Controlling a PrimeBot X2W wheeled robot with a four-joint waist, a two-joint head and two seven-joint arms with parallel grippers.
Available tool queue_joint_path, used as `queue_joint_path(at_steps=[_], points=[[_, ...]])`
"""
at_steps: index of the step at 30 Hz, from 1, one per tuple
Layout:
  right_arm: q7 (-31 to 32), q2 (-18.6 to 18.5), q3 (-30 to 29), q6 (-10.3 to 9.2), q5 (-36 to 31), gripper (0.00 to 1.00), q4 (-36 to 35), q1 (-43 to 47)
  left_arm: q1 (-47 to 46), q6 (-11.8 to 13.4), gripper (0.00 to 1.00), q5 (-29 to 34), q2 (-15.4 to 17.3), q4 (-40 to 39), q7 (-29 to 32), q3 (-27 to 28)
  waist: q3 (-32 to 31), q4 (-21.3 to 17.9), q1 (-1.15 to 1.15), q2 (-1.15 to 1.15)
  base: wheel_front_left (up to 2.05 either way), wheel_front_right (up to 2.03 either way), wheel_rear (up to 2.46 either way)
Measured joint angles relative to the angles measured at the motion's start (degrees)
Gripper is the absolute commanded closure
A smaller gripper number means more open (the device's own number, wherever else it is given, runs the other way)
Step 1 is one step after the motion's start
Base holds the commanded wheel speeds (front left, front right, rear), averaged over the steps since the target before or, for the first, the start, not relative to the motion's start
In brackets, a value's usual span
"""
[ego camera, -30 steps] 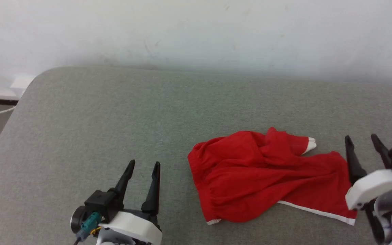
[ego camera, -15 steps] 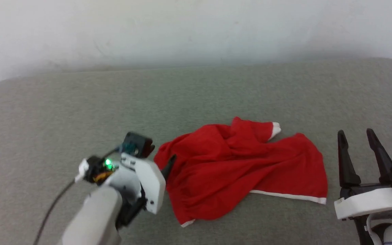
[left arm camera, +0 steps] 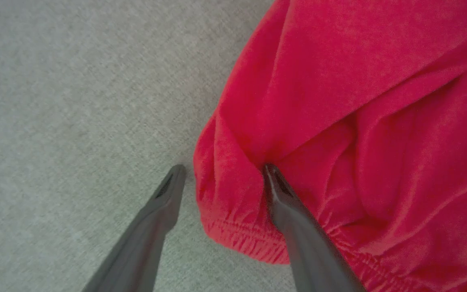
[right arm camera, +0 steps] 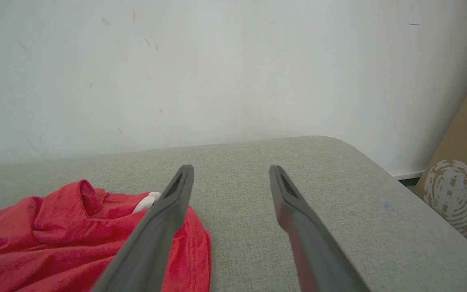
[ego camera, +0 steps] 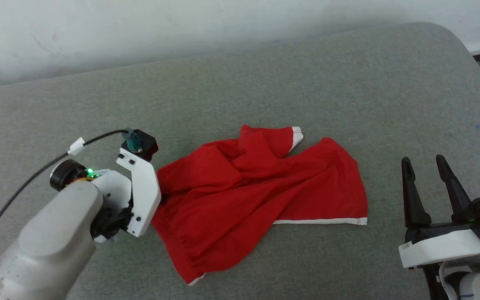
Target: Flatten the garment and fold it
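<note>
The garment (ego camera: 256, 187) is a crumpled pair of red shorts with white hem trim, lying mid-surface on the grey cushion (ego camera: 265, 83). My left arm's white wrist (ego camera: 140, 196) points down at the garment's left edge, hiding its fingertips in the head view. In the left wrist view my left gripper (left arm camera: 224, 170) is open, straddling the gathered waistband corner of the garment (left arm camera: 339, 121): one finger on bare cushion, the other pressed into the red fabric. My right gripper (ego camera: 423, 160) is open and empty, apart from the garment's right hem; the right wrist view shows this gripper (right arm camera: 231, 168) over bare cushion, the garment (right arm camera: 55, 235) at lower left.
A white wall (ego camera: 181, 25) backs the cushion. The cushion's rounded right corner (ego camera: 452, 37) drops to the floor. A brown cardboard box (right arm camera: 460, 182) stands beyond that corner. A black cable (ego camera: 27, 179) trails from my left wrist.
The head camera has swung right, shifting the whole picture. My left arm has reached forward and tipped down onto the garment's waistband edge. The right gripper stays open beside the hem.
</note>
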Motion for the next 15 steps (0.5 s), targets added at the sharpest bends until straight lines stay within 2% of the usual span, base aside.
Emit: queue_joint_path(at_steps=[1, 2, 6, 9, 15], points=[[-0.2, 0.0, 0.1, 0.0, 0.1, 0.0, 0.2, 0.0, -0.5, 0.0, 0.42, -1.1, 0.4, 0.3, 0.6, -0.5, 0.4, -0.4, 0.0, 0.0, 0.0, 0.0, 0.0], [-0.4, 0.0, 0.2, 0.0, 0.2, 0.0, 0.5, 0.0, -1.1, 0.0, 1.0, -2.1, 1.0, 0.2, 1.4, -1.2, 0.8, -0.9, 0.0, 0.0, 0.0, 0.0, 0.0], [-1.0, 0.0, 0.3, 0.0, 0.4, 0.0, 1.3, -0.1, -3.9, -0.4, 1.0, -3.4, 3.2, 0.7, 0.2, -2.7, 2.1, -2.3, 0.0, 0.0, 0.0, 0.0, 0.0], [-1.1, 0.0, 0.8, 0.0, 0.5, 0.0, 1.9, -0.3, -5.9, -0.4, 1.0, -1.5, 4.8, 2.8, -3.9, -3.1, 2.5, -3.1, 0.0, 0.0, 0.0, 0.0, 0.0], [-1.1, 0.0, 2.6, 0.0, 0.5, 0.0, 2.6, -1.4, -12.2, -0.4, 1.0, 3.1, 5.4, 7.4, -10.5, -2.7, 3.5, -3.7, 0.0, 0.0, 0.0, 0.0, 0.0]])
